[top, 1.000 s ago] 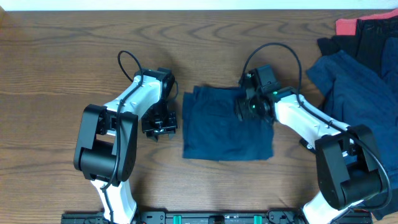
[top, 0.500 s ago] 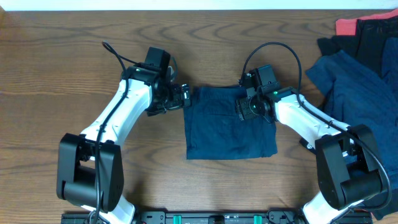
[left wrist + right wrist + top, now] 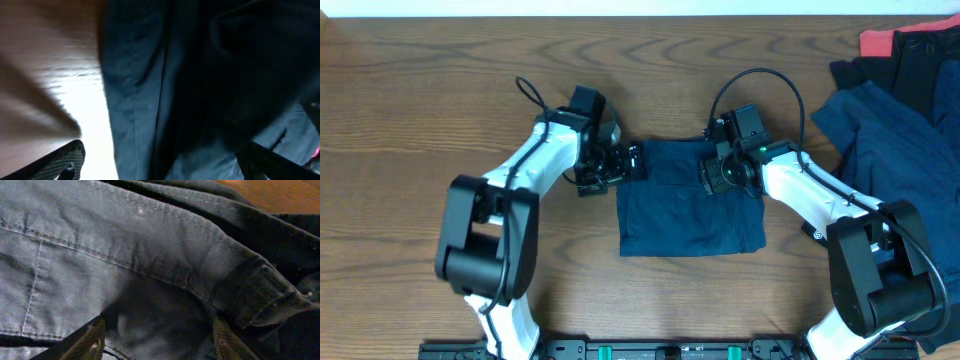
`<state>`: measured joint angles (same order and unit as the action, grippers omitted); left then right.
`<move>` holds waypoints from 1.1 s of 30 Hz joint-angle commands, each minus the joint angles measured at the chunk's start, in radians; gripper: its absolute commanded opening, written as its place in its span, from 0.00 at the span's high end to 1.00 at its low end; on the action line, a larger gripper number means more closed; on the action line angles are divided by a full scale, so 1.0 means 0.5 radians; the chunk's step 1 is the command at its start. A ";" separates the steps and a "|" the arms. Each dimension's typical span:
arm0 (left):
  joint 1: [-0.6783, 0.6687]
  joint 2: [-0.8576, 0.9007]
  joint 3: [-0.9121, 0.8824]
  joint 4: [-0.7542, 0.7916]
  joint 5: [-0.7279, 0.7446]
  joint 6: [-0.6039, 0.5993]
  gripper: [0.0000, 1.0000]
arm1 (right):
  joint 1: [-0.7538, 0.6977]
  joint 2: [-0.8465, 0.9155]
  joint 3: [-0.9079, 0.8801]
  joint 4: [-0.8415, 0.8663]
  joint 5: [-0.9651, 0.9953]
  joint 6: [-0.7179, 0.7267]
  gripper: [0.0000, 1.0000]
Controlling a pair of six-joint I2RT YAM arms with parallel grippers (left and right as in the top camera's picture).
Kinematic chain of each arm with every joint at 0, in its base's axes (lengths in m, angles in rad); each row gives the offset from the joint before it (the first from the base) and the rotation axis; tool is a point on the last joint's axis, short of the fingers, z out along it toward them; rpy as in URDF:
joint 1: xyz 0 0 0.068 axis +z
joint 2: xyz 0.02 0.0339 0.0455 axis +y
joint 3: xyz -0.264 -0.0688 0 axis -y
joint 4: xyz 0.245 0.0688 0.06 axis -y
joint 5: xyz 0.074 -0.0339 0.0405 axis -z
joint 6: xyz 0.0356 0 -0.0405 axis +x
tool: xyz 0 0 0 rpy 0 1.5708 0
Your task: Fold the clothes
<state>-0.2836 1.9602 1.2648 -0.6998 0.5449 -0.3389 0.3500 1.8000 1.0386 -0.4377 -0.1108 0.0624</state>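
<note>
A navy garment (image 3: 690,215), folded into a rough square, lies flat at the table's middle. My left gripper (image 3: 632,162) is at its upper left corner. In the left wrist view this gripper (image 3: 165,167) is open wide, its fingers straddling the left edge of the navy cloth (image 3: 150,75). My right gripper (image 3: 716,178) rests on the garment's top edge, right of centre. The right wrist view shows this gripper (image 3: 160,342) low over the waistband and seams (image 3: 125,245), its jaws apart with cloth lying between them.
A pile of more clothes sits at the far right: navy (image 3: 880,130), black (image 3: 920,70) and a coral-red piece (image 3: 880,42). Bare wooden table (image 3: 420,120) spreads to the left. A black cable (image 3: 760,85) loops above the right arm.
My left arm swung from the table's left side to the garment's upper left corner, and its gripper opened wide. The garment shifted slightly right. The right arm barely moved.
</note>
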 commanded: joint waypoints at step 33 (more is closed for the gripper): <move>1.353 -0.437 -0.004 0.466 -0.439 -0.355 0.94 | -0.137 -0.619 0.308 -0.489 0.034 -0.008 0.35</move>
<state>0.3145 1.7401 1.2644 -0.5068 0.3542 -0.4229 0.2817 1.4773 1.1965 -0.6548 -0.0963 0.0593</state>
